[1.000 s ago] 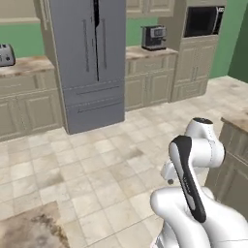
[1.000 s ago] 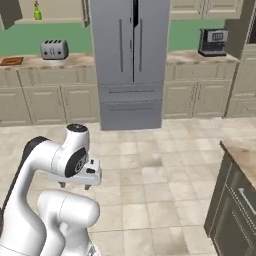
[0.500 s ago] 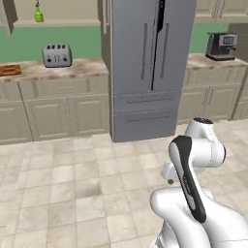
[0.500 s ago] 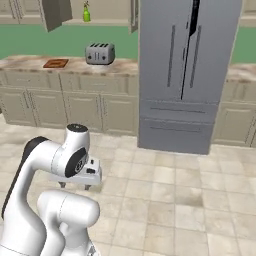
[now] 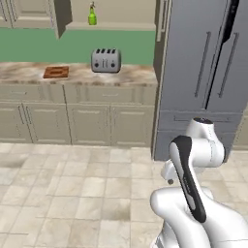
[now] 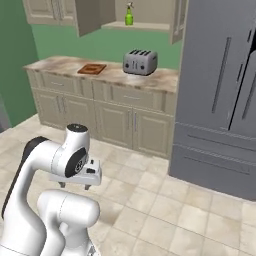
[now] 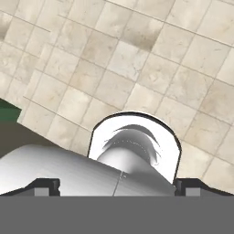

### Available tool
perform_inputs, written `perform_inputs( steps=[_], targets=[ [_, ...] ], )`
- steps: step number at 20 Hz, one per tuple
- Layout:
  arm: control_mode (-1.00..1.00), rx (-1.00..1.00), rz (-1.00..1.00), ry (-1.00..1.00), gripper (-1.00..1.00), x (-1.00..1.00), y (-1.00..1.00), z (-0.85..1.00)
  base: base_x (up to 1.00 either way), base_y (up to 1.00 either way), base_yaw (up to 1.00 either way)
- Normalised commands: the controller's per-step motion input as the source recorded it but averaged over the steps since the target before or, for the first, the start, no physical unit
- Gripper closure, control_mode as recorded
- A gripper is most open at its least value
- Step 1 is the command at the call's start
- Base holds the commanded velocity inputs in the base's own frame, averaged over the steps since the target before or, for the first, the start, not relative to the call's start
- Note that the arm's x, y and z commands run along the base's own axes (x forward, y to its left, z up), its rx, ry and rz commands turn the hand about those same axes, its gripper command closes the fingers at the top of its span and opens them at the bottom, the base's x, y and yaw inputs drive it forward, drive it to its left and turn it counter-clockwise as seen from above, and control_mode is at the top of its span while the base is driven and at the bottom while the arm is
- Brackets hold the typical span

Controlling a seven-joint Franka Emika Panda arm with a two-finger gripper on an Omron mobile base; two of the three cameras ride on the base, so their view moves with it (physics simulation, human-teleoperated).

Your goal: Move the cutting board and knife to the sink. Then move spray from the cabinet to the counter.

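Observation:
The checkered cutting board (image 5: pixel 56 72) (image 6: pixel 91 68) lies flat on the marbled counter (image 5: pixel 133 75) (image 6: pixel 165 78), left of a toaster. I cannot make out the knife, and the sink is out of view. The green spray (image 5: pixel 92 14) (image 6: pixel 129 14) stands upright on the shelf of the open cabinet (image 5: pixel 117 13) (image 6: pixel 150 12) above the toaster. My gripper (image 6: pixel 73 187) (image 7: pixel 116 186) hangs folded close to my own body, pointing down at the floor tiles, far from the counter. Its fingertips (image 7: pixel 44 185) stand wide apart, open and empty.
A silver toaster (image 5: pixel 106 60) (image 6: pixel 139 61) sits on the counter under the spray. A tall grey fridge (image 5: pixel 208 72) (image 6: pixel 220 90) stands right of the counter. Low drawer cabinets (image 5: pixel 72 118) line the wall. Tiled floor (image 5: pixel 72 193) lies between me and them.
The whole picture has shifted as the base moves: the counter with toaster and board has slid rightward and nearer, the fridge toward the right edge. The arm's folded pose is unchanged.

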Motion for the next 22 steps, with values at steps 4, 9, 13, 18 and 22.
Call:
perform_inputs(
  steps=[4,9,13,18,22],
  targets=[
    [1.00,0.00,0.00,0.00,-1.00,0.00,0.00,0.00,1.00,0.08,0.34],
    [1.00,0.00,0.00,0.00,-1.00,0.00,0.00,0.00,1.00,0.30,0.20],
    [1.00,0.00,0.00,0.00,-1.00,0.00,0.00,0.00,0.96,0.88,0.02],
    [1.00,0.00,0.00,0.00,-1.00,0.00,0.00,0.00,0.76,1.00,-0.06],
    [1.00,0.00,0.00,0.00,-1.00,0.00,0.00,0.00,0.62,1.00,-0.14]
  ],
)
